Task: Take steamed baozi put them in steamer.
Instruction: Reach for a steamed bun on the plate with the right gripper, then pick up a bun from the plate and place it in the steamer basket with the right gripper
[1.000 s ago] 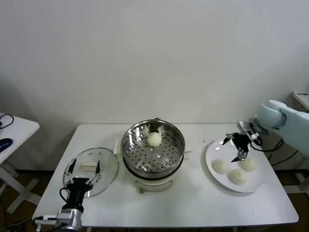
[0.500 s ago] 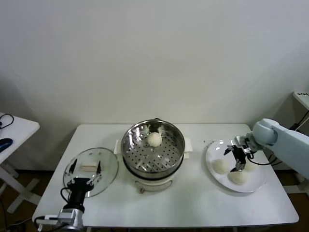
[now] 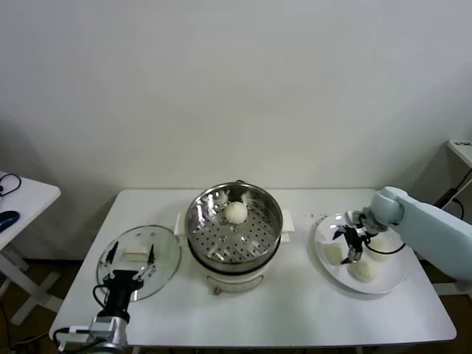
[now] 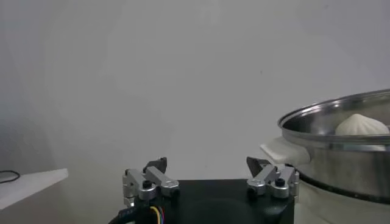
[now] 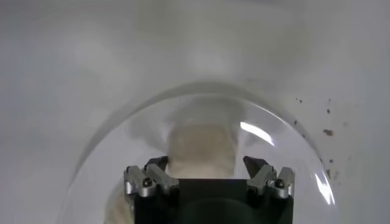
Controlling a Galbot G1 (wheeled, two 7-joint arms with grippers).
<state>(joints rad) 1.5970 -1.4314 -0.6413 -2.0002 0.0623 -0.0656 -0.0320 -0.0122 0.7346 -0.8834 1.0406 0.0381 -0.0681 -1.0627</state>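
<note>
The steel steamer [image 3: 234,228] stands mid-table with one baozi [image 3: 235,212] on its perforated tray. Three more baozi lie on the white plate [image 3: 391,276] to the right: one at the left [image 3: 335,254], one in front [image 3: 363,270], one behind [image 3: 381,249]. My right gripper [image 3: 345,245] hangs open just over the left one. In the right wrist view that baozi [image 5: 201,149] sits between the spread jaws of the right gripper [image 5: 206,163], not gripped. My left gripper [image 3: 129,258] waits open at the front left; its wrist view shows the gripper [image 4: 207,164], the steamer [image 4: 341,146] and the baozi inside [image 4: 361,125].
A round glass lid [image 3: 158,247] lies flat on the table left of the steamer, under the left gripper. A small side table [image 3: 22,195] stands off to the left. The wall is close behind the table.
My right gripper has moved left and down across the plate, from above the back baozi to over the left one. The left arm has stayed still.
</note>
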